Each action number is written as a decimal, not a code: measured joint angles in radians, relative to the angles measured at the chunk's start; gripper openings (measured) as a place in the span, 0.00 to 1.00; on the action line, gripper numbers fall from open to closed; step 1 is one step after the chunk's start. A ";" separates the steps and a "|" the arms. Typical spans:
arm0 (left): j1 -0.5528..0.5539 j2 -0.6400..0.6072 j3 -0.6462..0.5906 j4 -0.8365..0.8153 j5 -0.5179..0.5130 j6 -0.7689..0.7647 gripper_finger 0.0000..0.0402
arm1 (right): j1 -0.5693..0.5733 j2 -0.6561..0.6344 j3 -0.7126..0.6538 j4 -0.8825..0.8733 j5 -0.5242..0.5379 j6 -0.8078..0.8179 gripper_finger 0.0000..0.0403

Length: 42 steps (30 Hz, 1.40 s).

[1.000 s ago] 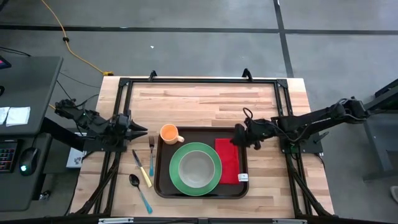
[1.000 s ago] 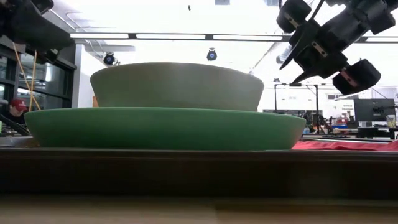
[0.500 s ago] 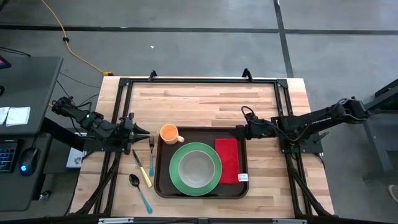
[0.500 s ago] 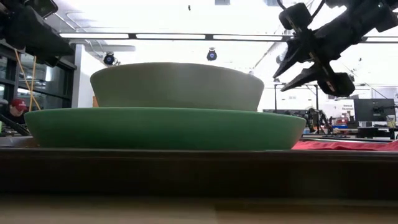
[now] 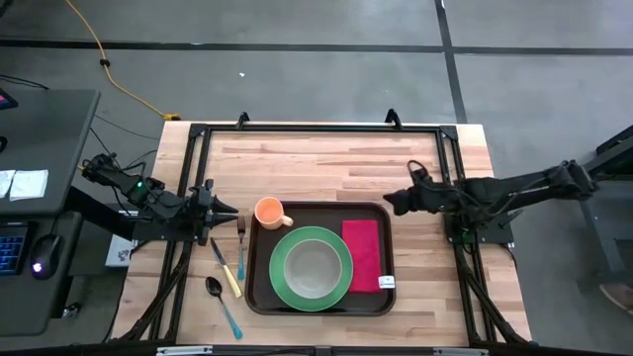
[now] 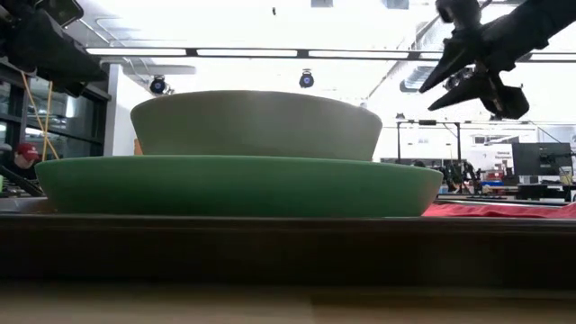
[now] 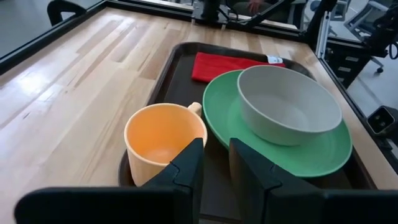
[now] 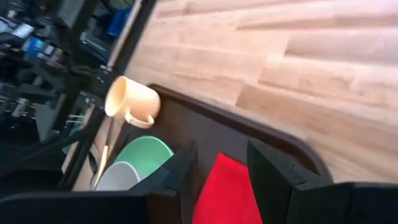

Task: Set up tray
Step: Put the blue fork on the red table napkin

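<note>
The dark brown tray lies on the wooden table, near its front edge. On it stand a green plate with a grey bowl in it, an orange cup at the far left corner and a red napkin at the right. My left gripper hovers just left of the cup, its fingers a narrow gap apart and empty. My right gripper is open and empty, in the air just beyond the tray's far right corner.
A fork, a yellow-handled knife and a spoon lie on the table left of the tray. A black frame runs round the table's edges. Bare wood lies beyond the tray.
My right gripper has drawn back from over the tray's far right corner toward the table's right edge, has risen and has turned about on the way. The napkin and the other things on the tray lie as before.
</note>
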 joint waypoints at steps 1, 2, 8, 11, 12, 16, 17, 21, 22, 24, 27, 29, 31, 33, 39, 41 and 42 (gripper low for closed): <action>0.000 0.000 0.000 0.000 -0.003 0.000 0.27 | 0.000 -0.019 0.000 -0.006 0.004 -0.017 0.28; 0.000 0.000 0.000 0.000 -0.004 0.000 0.27 | 0.000 -0.037 0.000 -0.016 0.007 -0.029 0.28; 0.000 0.000 0.000 -0.002 -0.013 0.000 0.27 | 0.000 -0.106 0.000 -0.106 0.019 -0.079 0.28; 0.000 0.000 0.000 -0.002 -0.021 0.000 0.27 | 0.000 -0.123 0.000 -0.142 0.028 -0.095 0.28; 0.000 0.000 0.000 -0.002 -0.024 0.000 0.27 | 0.000 -0.126 0.000 -0.147 0.028 -0.110 0.28; 0.000 0.000 0.000 -0.002 -0.027 0.000 0.27 | 0.000 -0.131 0.000 -0.154 0.033 -0.160 0.28; 0.000 0.000 0.000 -0.002 -0.027 0.000 0.27 | 0.000 -0.130 0.000 -0.155 0.035 -0.170 0.28; 0.000 0.000 0.000 -0.007 -0.028 0.000 0.27 | 0.000 -0.132 -0.034 -0.131 0.040 -0.185 0.28; 0.000 0.000 0.000 -0.007 -0.028 0.000 0.27 | 0.000 -0.134 -0.054 -0.113 0.036 -0.184 0.28; 0.000 0.000 0.000 -0.007 -0.028 0.000 0.27 | 0.000 -0.140 -0.109 -0.041 0.017 -0.176 0.28; 0.000 0.000 0.000 -0.007 -0.028 -0.006 0.27 | 0.000 -0.154 -0.180 0.091 -0.016 -0.186 0.28; 0.000 0.000 0.000 -0.007 -0.028 -0.009 0.27 | 0.000 -0.165 -0.216 0.156 -0.019 -0.190 0.28; 0.000 0.000 0.000 -0.011 -0.029 0.002 0.27 | 0.000 -0.176 -0.248 0.190 -0.019 -0.192 0.28; 0.000 0.000 0.000 -0.022 -0.030 0.030 0.27 | 0.000 -0.186 -0.278 0.218 -0.020 -0.191 0.28; 0.000 0.000 0.000 -0.016 -0.030 0.039 0.27 | 0.000 -0.210 -0.334 0.301 -0.021 -0.196 0.28; 0.000 0.000 0.000 -0.016 -0.030 0.041 0.27 | 0.000 -0.212 -0.337 0.297 -0.021 -0.207 0.28; 0.000 0.000 0.000 -0.016 -0.030 0.041 0.27 | 0.000 -0.212 -0.337 0.298 -0.021 -0.213 0.28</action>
